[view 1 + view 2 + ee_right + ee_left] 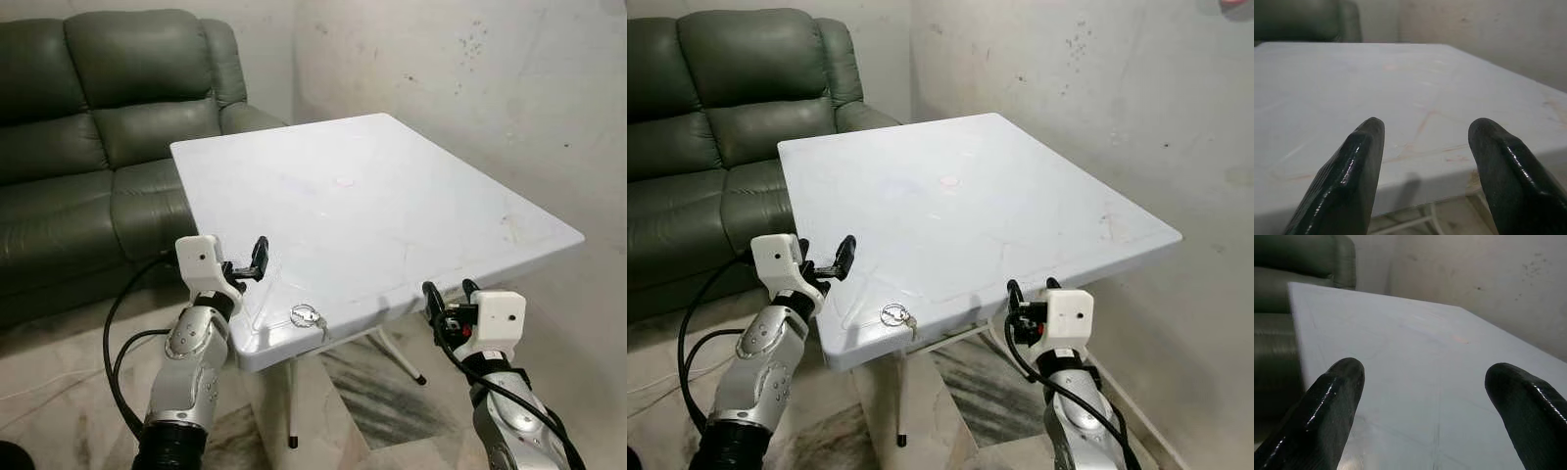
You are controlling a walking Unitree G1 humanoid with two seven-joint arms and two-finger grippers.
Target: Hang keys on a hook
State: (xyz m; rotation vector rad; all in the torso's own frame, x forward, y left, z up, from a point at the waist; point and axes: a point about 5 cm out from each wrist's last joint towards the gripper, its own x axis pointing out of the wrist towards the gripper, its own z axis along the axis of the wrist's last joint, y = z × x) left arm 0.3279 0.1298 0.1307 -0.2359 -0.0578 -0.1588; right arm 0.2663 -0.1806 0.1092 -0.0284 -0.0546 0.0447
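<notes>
Keys [308, 316] tiny on table [392, 196] corner, detail unclear

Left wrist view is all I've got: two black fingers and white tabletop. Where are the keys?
Observer: The keys lie on the white table near its front corner, to the right of the left gripper.
Operator: Is anything holding them?
Observer: No. The left gripper sits open above the table's near left edge, apart from the keys.
Operator: Right arm?
Observer: The right gripper is open too, just off the table's front edge, to the right of the keys.
Operator: What's behind the table?
Observer: A dark green sofa to the left and a bare wall to the right.
</notes>
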